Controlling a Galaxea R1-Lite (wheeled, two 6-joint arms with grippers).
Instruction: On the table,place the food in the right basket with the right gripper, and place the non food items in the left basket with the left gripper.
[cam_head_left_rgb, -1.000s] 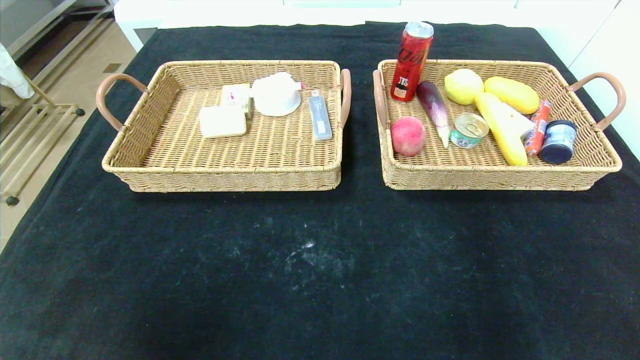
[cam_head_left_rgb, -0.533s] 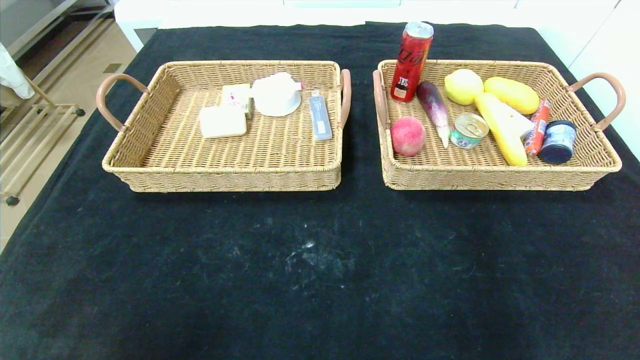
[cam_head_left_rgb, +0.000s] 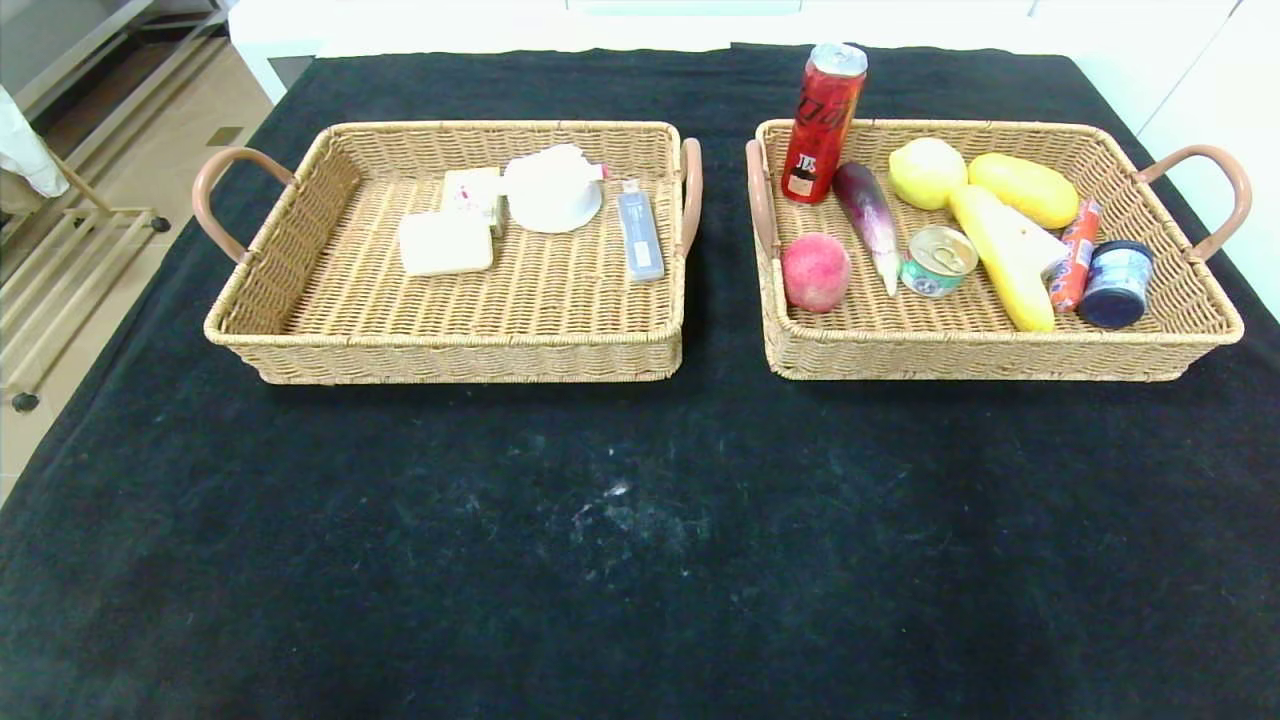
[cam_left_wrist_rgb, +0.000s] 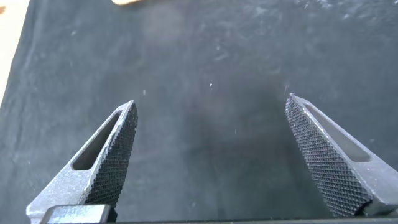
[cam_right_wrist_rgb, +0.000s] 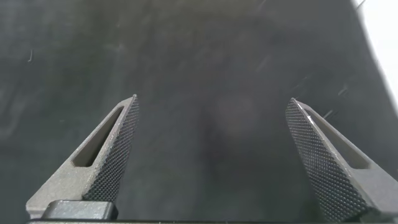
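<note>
I find sorting done: food in right basket (cam_head_left_rgb: 1150, 345), non-food in left basket (cam_head_left_rgb: 330, 340), so left gripper (cam_left_wrist_rgb: 211, 155) & right gripper (cam_right_wrist_rgb: 211, 155) hang wide, empty, over bare tabletop (cam_head_left_rgb: 640, 540).

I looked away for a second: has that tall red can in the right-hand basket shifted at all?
No. The red can stands upright in the same far corner of the right basket, just beside the purple eggplant, as before.

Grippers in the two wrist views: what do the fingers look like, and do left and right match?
They match. The left gripper and right gripper each have two grey metal fingers tapering to a point, with knurled inner faces and a slot along the side. No cables or markings show.
</note>
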